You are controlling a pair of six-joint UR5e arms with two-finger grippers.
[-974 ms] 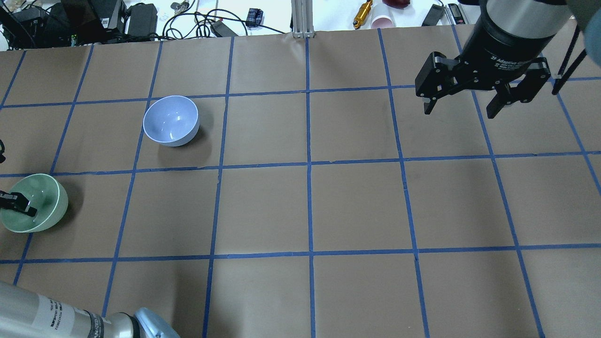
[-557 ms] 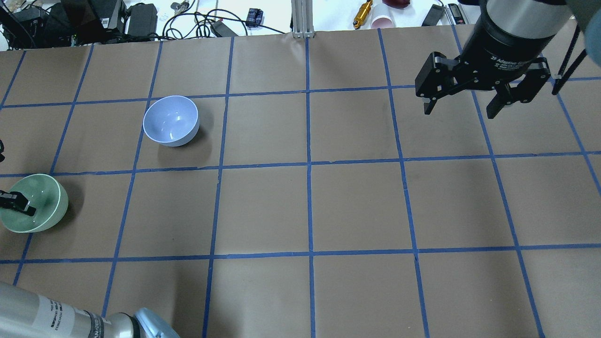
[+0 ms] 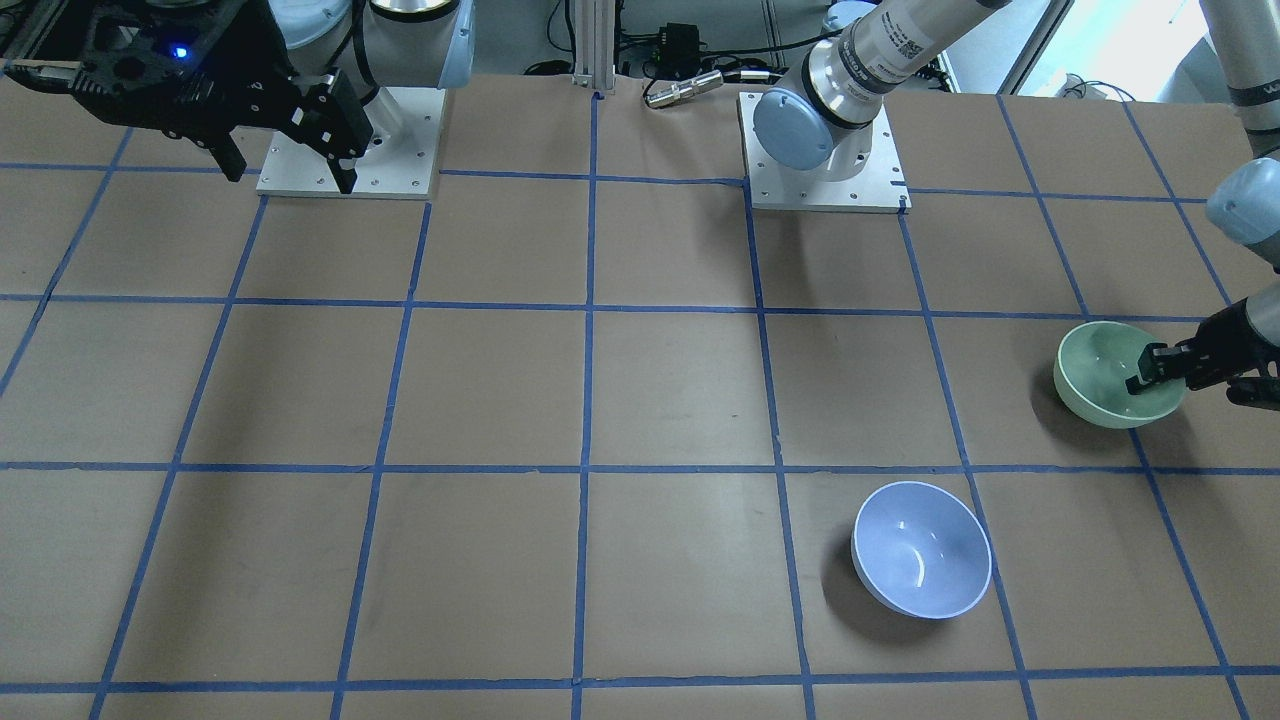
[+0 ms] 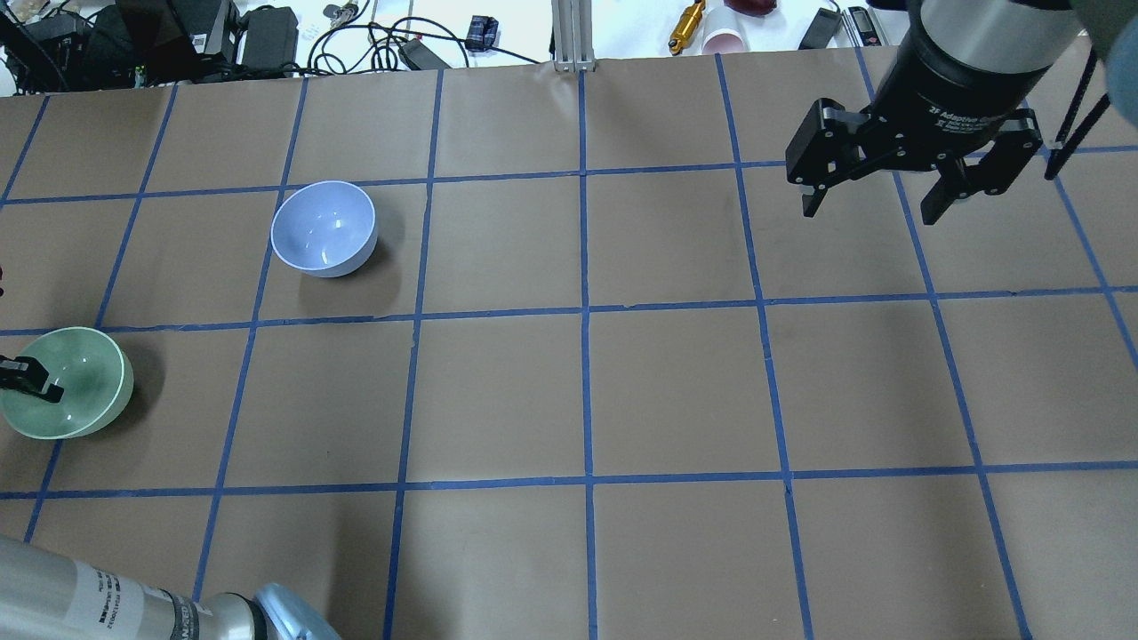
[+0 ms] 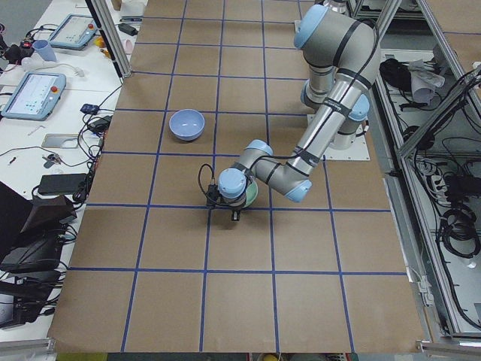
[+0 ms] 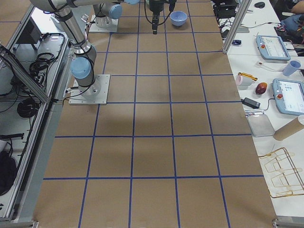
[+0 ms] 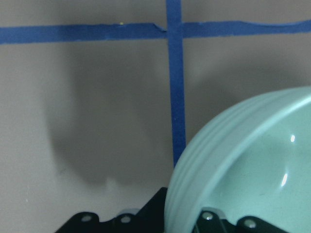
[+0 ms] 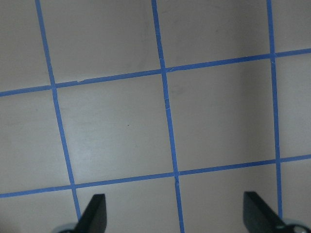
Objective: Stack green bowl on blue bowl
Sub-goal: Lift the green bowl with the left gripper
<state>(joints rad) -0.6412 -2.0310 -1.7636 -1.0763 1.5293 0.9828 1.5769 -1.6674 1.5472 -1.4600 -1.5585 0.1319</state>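
Left gripper point(image 7: 166, 222): jaws narrowed onto the wall of the green bowl point(image 4: 76, 384), one finger point(image 7: 219, 222) inside the rim and the other outside it (the wrist view shows the wall pinched between them). The green bowl sits at the table's point(image 4: 676, 391) far left edge in the overhead view, tilted slightly, rim facing up; whether its base touches the surface cannot be determined. The blue bowl point(image 4: 324, 229) stands upright and unoccupied, well apart from the green bowl, one grid square further from the robot and nearer the centre. Right gripper point(image 4: 869, 216): jaws spread wide, holding nothing, suspended above the table's right side, well apart from both bowls. Surface: brown paper marked with blue tape lines point(image 4: 584, 311).
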